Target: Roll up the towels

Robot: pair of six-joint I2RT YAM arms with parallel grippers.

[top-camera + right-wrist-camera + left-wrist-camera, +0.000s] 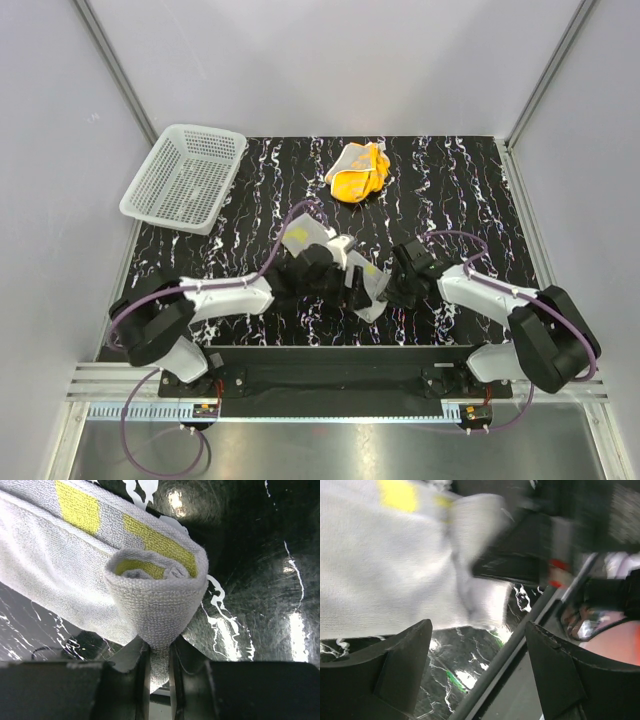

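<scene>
A grey towel with yellow patches (362,282) lies near the table's front middle, partly rolled. In the right wrist view its rolled end (155,595) is pinched between my right gripper's fingers (159,667). My right gripper (400,290) sits at the towel's right side. My left gripper (318,270) is over the towel, open and empty; in the left wrist view the towel (395,565) lies beyond the spread fingers (405,655). A second yellow and white towel (358,171) lies crumpled at the back middle.
A white plastic basket (186,177) stands at the back left, partly off the black marbled tabletop (460,190). The table's front rail (520,645) runs close under my left gripper. Grey walls enclose the sides and back.
</scene>
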